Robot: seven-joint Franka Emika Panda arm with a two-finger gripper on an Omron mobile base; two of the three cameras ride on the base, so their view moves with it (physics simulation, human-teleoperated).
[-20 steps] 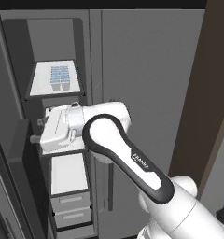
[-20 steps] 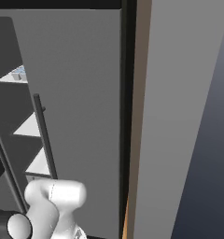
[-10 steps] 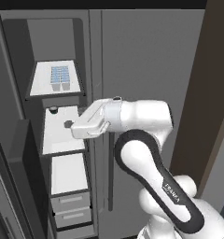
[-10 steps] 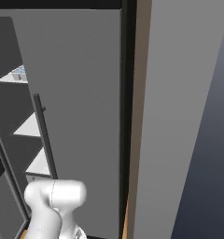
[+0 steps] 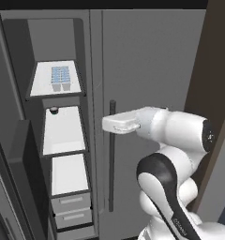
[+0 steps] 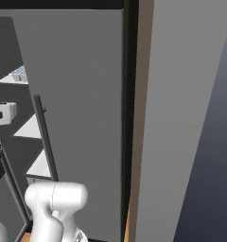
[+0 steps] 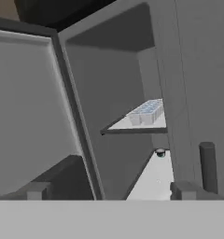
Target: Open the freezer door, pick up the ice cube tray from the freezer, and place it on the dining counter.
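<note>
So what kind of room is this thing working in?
Most likely a kitchen. It faces a tall grey side-by-side fridge: the freezer stands open, with white shelves, an ice cube tray on the top one and two small drawers at the bottom.

White glossy arm (image 5: 180,136) of rounded tubular segments, black band curving along lower link, dark joint cap at one end (small grey lettering near base, unreadable), blocky white hand (image 5: 120,123), two small dark grey finger tips (image 7: 184,190)
</note>
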